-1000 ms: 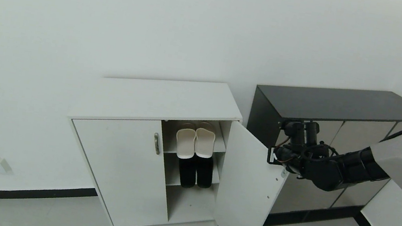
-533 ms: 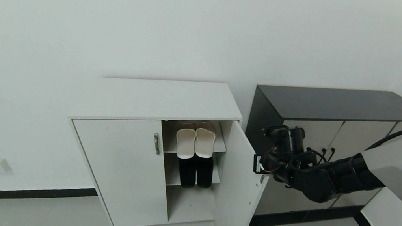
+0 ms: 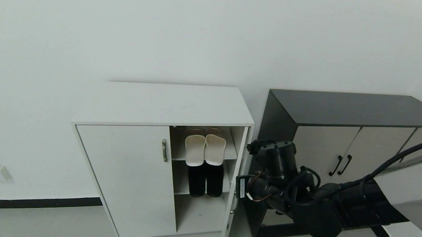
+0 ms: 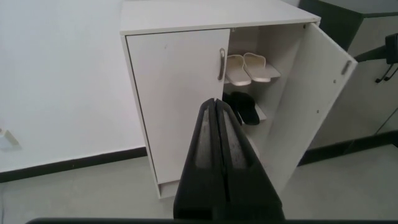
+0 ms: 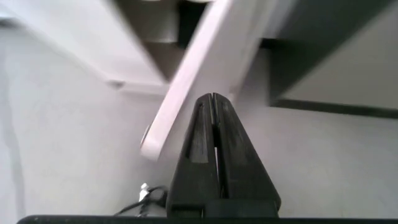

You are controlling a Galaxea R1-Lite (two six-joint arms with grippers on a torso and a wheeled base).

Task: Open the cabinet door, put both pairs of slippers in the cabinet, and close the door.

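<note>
White slippers (image 3: 205, 149) set on the upper shelf, black slippers (image 3: 206, 180) on the shelf below, both inside the white cabinet (image 3: 163, 103), right door (image 4: 311, 112) left partly open, right gripper (image 5: 213, 96) fingers pressed together, tip by the door's outer face, left gripper (image 4: 216, 101) likewise closed, held before the cabinet, dark cabinet (image 3: 363, 108) alongside.

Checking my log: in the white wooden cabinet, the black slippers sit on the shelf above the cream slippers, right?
No, reversed: the head view shows that in the white wooden cabinet the cream slippers sit on the shelf above the black slippers.
</note>
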